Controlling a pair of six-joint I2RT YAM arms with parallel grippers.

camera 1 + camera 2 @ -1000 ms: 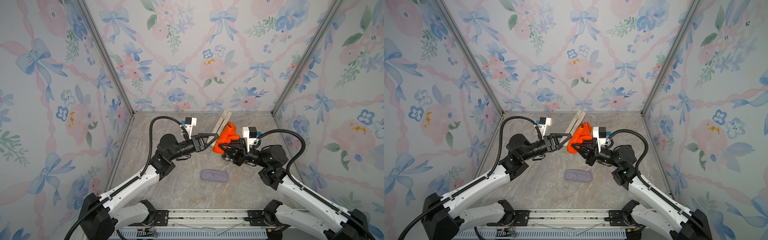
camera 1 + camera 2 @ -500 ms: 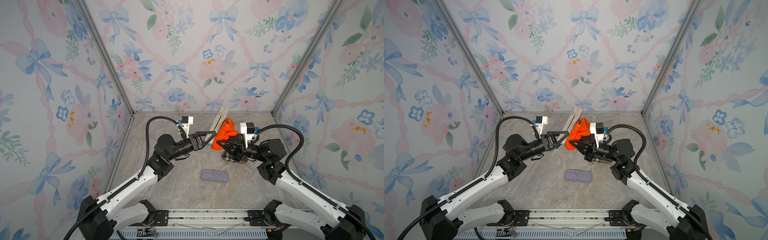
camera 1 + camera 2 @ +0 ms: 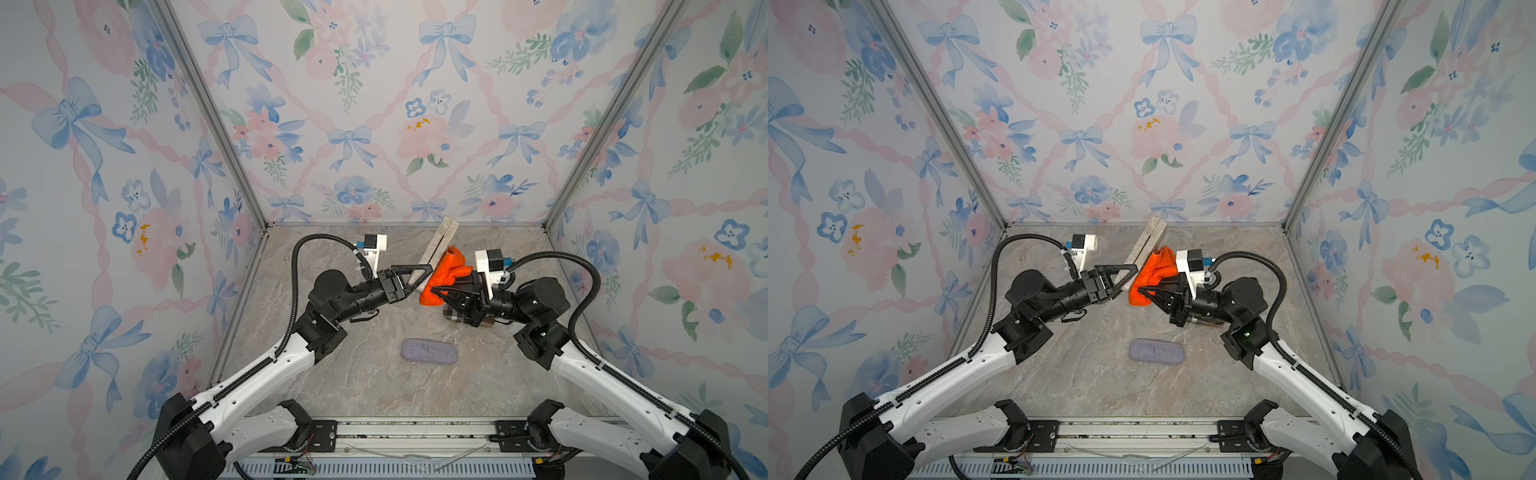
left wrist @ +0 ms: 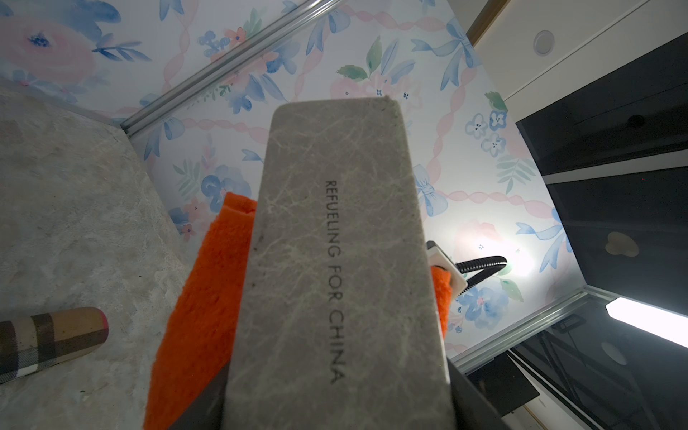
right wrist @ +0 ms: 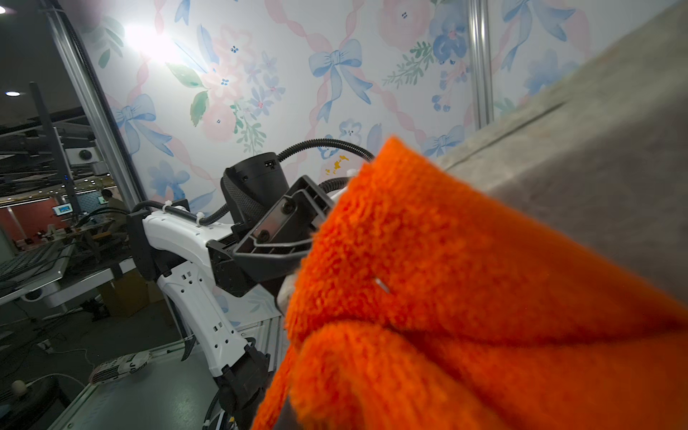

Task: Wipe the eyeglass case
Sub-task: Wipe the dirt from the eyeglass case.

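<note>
The eyeglass case (image 3: 443, 237) (image 3: 1149, 236) is a long grey marble-patterned case, held tilted up off the table. My left gripper (image 3: 429, 276) (image 3: 1134, 276) is shut on its lower end. The left wrist view shows its face (image 4: 335, 242) printed "REFUELING FOR CHINA". An orange cloth (image 3: 448, 269) (image 3: 1154, 270) is bunched in my right gripper (image 3: 433, 291) (image 3: 1140, 291), which is shut on it. The cloth (image 4: 201, 316) (image 5: 446, 279) lies against the side of the case (image 5: 595, 167). It hides the right jaws in the right wrist view.
A purple-grey case (image 3: 429, 351) (image 3: 1156, 351) lies flat on the marble table (image 3: 374, 386) in front of both arms. A plaid case (image 4: 48, 338) (image 3: 453, 315) lies on the table under my right wrist. Floral walls close in the left, back and right sides.
Both arms shifted a little. The case's upper end swung slightly left and back, and the cloth slid a short way along its side. Both grips are unchanged.
</note>
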